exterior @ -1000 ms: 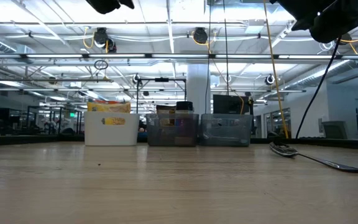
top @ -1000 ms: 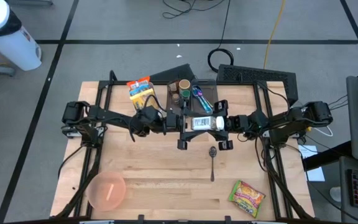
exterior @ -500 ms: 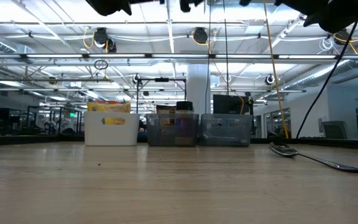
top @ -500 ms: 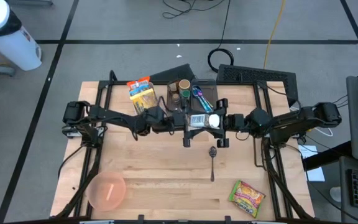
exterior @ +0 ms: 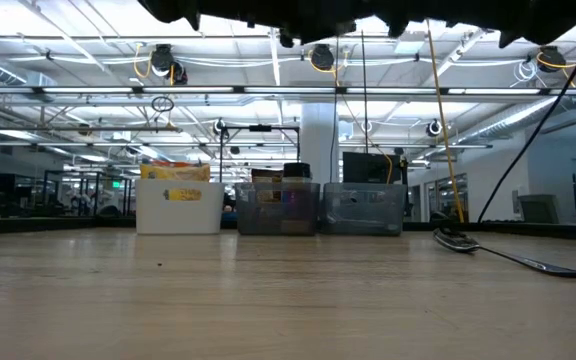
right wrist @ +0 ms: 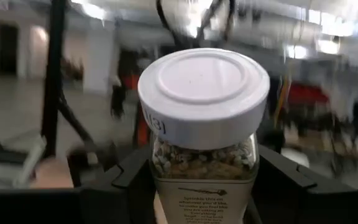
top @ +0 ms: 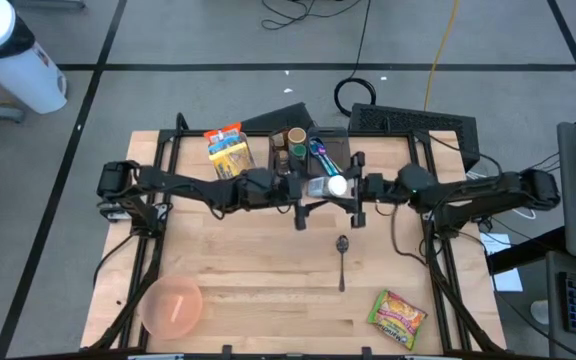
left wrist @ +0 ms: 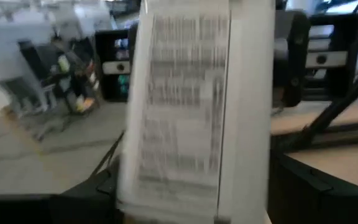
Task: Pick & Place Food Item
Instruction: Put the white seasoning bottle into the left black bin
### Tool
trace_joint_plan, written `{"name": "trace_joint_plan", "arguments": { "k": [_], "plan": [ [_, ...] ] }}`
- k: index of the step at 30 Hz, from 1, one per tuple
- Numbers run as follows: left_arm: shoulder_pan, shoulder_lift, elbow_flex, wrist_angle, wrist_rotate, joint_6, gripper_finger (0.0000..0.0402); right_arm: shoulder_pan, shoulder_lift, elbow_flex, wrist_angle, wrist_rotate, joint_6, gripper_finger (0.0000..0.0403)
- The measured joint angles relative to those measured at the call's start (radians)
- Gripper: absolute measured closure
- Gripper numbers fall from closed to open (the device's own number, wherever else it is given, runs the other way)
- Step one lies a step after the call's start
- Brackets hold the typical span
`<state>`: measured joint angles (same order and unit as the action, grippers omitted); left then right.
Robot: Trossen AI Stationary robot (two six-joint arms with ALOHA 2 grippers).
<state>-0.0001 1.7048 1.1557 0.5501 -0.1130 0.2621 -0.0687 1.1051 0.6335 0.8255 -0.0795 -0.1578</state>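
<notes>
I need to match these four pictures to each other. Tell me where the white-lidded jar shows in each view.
High view: the jar lies sideways above mid-table, between the left end effector and the right end effector.
Low view: not visible; only dark arm parts cross the top edge.
Left wrist view: its label fills the centre.
Right wrist view: its white lid faces the camera at centre.
Shared landmark: the jar's printed label, seen in both wrist views.

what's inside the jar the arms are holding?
Through the jar glass below its white lid: pale and brown granular food. The label covers the rest lower down, so fill level is hidden.
</notes>
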Motion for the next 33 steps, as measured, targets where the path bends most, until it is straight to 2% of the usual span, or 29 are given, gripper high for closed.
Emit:
{"name": "trace_joint_plan", "arguments": {
  "k": [5,10,16,19,23,26,29,33],
  "plan": [
    [0.026,-0.066,0.0,-0.17,-0.043,-0.011,0.0132,-0.048,-0.017,0.081,-0.31,0.006,0.004,0.0206],
    [0.055,-0.125,0.0,-0.326,0.024,-0.077,0.0119,-0.086,-0.016,0.172,-0.564,0.0,-0.032,0.0206],
    [0.081,-0.16,0.017,-0.447,0.092,-0.219,0.0108,-0.111,-0.016,0.218,-0.706,0.022,-0.076,0.0206],
    [0.096,-0.162,0.088,-0.607,0.091,-0.248,0.0108,-0.102,-0.016,0.22,-0.731,0.094,-0.142,0.0206],
    [0.085,-0.155,0.181,-0.809,0.076,-0.047,0.0107,-0.094,-0.014,0.22,-0.763,0.105,-0.191,0.0206],
    [0.059,-0.154,0.21,-0.846,0.04,0.073,0.0107,-0.095,-0.014,0.22,-0.805,0.076,-0.185,0.0206],
    [0.022,-0.154,0.221,-0.842,0.006,0.194,0.0107,-0.106,-0.014,0.22,-0.851,-0.02,-0.158,0.0206],
    [-0.041,-0.136,0.224,-0.829,-0.065,0.374,0.0107,-0.129,-0.011,0.22,-0.859,-0.21,-0.092,0.0206]
  ]
}}
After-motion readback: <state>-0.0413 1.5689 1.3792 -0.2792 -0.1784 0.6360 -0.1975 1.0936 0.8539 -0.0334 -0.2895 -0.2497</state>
